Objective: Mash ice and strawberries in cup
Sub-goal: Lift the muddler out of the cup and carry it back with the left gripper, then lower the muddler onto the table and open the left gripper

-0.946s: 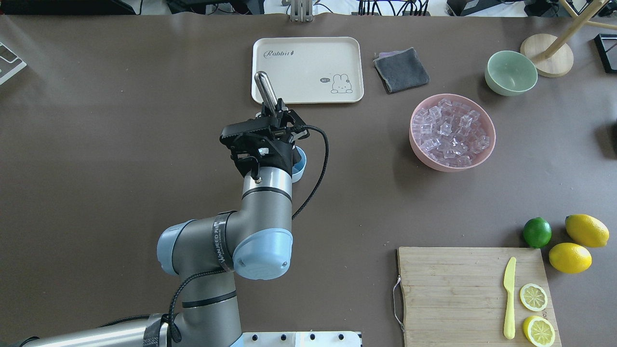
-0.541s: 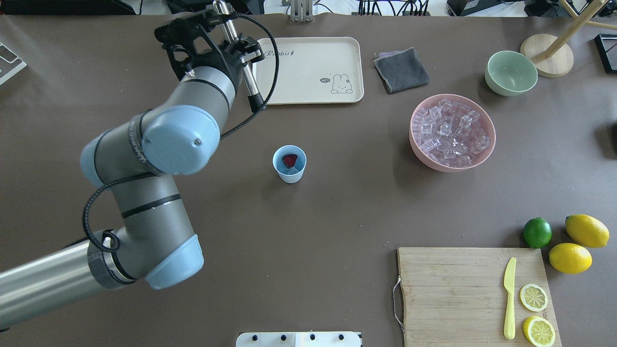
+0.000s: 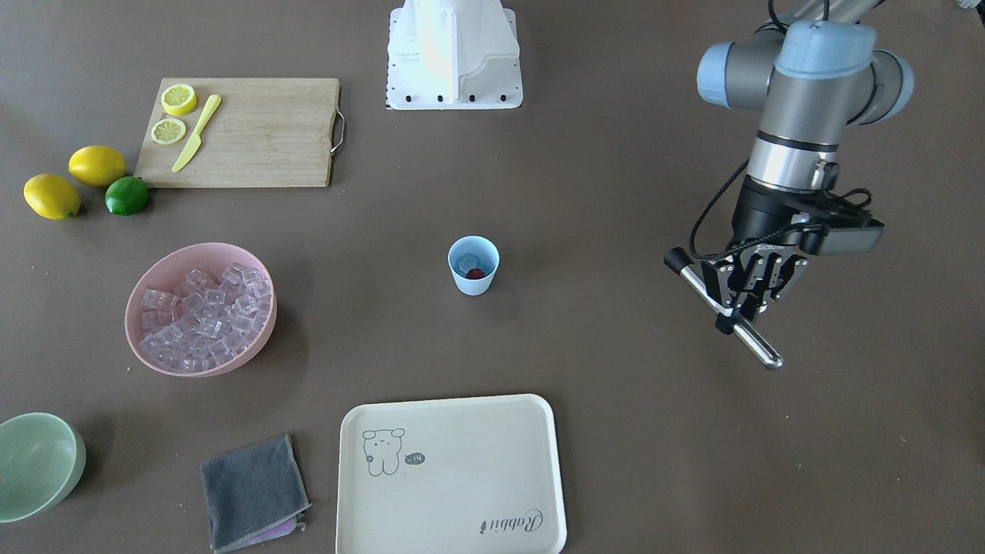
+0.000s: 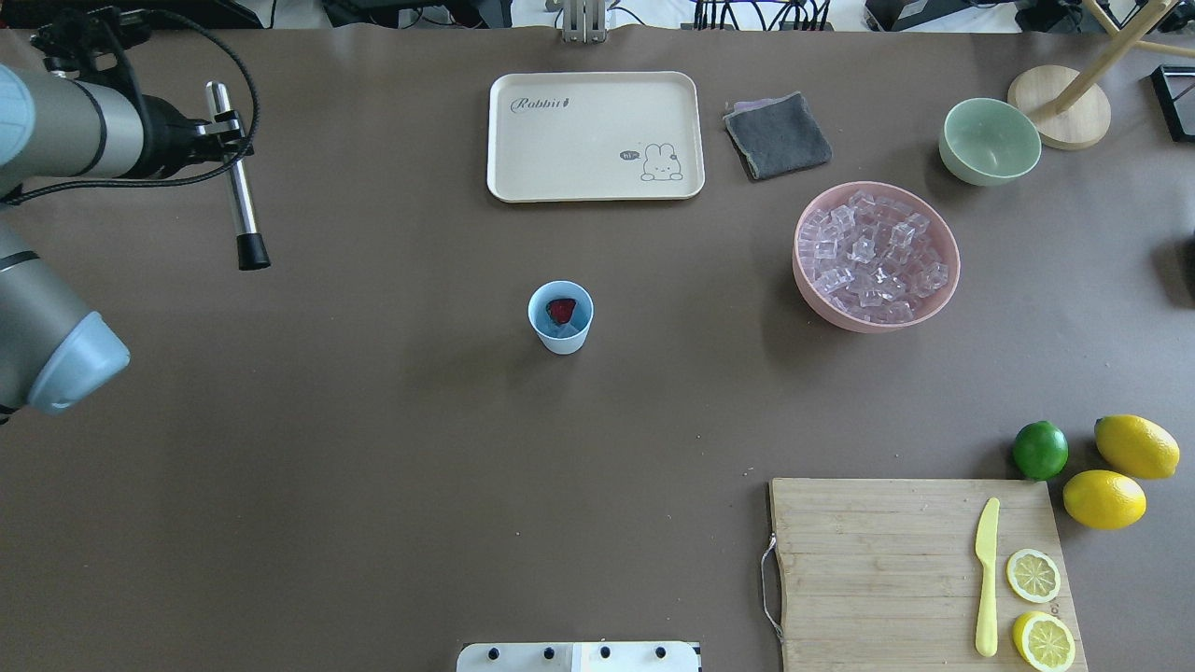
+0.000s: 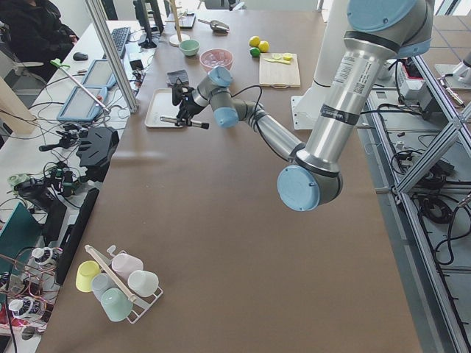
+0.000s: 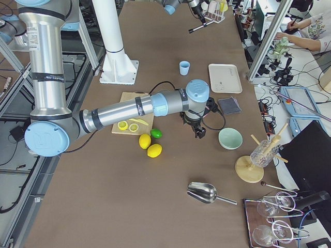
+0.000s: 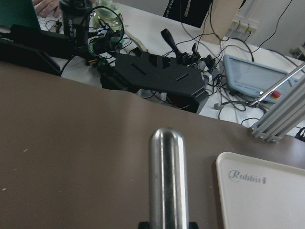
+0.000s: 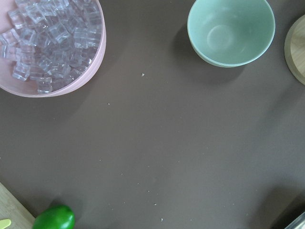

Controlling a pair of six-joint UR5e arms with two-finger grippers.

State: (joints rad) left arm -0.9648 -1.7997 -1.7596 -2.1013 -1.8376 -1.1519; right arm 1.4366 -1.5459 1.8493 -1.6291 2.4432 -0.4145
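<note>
overhead exterior shows the left gripper (image 4: 220,125) with jaws clamped on the muddler (image 4: 239,191), well left of the mid-surface cup (image 4: 560,342) holding strawberry (image 4: 561,310) and ice (image 4: 559,329); whether the right gripper (image 6: 198,133) is open cannot be told; an off-centre plunge could tip the cup.

a robotics lab staged with kitchen props. the left arm (image 5: 335,110) and right arm (image 6: 46,72) stand by a white pedestal (image 3: 454,58) at a long table (image 4: 373,485) covered in brown sheeting. aluminium-profile framing (image 5: 110,51) runs along its edge. side benches hold a teach pendant (image 7: 250,76) with a red stop button (image 7: 275,94), a keyboard (image 5: 119,43) and tangled cables (image 7: 190,55). an operator (image 6: 310,33) is at one bench.
</note>
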